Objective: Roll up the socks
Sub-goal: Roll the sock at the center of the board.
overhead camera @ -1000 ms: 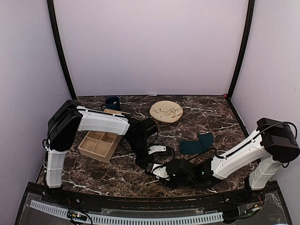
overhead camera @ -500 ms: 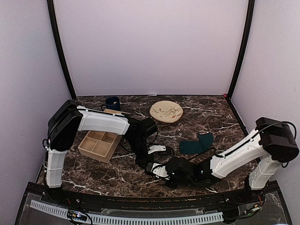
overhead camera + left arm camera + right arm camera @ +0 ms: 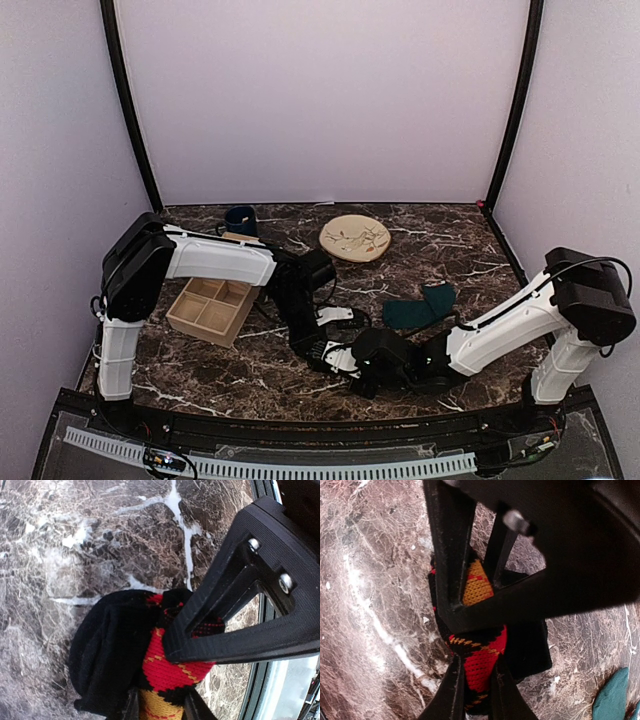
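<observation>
while the argyle sock (image 3: pixel 165 665) lies bunched on the marble table (image 3: pixel 75 540) near the front edge, the right gripper (image 3: pixel 477 695) pinches its red fabric tight; the left gripper (image 3: pixel 160 707) straddles it, pressing or not i cannot tell. if either pulls sideways, the roll probably springs loose. the teal sock (image 3: pixel 420 305) lies well apart.

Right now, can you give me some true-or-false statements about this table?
1. The left gripper and right gripper both meet at the black argyle sock with red and yellow diamonds. True.
2. The plain teal-green sock is gripped too. False: it lies ungripped on the marble table.
3. The dark blue mug stands inside the compartmented wooden box. False: it stands behind it.
4. The round beige plate lies farther back than both socks. True.
</observation>
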Robot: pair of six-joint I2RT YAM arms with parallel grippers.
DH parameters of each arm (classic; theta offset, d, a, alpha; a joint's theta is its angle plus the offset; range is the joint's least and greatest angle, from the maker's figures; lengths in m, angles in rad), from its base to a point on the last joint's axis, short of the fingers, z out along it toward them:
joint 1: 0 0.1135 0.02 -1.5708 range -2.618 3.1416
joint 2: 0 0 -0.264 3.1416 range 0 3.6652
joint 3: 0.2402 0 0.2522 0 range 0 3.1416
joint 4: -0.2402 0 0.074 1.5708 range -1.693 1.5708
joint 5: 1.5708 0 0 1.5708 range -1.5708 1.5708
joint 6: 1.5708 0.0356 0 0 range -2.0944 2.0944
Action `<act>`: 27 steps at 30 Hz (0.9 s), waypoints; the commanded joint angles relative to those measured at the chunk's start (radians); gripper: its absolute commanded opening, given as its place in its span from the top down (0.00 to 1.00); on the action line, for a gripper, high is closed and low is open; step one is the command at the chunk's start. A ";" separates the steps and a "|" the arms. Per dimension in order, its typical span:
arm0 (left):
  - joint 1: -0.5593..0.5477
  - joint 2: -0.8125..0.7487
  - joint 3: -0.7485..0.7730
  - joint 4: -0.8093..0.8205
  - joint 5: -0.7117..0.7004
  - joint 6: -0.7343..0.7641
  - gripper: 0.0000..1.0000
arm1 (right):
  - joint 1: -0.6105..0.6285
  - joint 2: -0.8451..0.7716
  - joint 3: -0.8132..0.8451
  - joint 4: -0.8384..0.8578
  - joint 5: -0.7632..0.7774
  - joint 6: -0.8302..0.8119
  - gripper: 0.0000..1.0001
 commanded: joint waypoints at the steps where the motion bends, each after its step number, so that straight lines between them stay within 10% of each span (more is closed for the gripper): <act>1: 0.009 0.015 -0.011 -0.058 -0.088 -0.020 0.66 | -0.015 0.033 0.005 -0.072 -0.024 0.041 0.98; 27: 0.077 -0.157 -0.136 0.023 -0.145 -0.076 0.58 | -0.022 0.021 0.037 -0.152 -0.058 0.156 0.98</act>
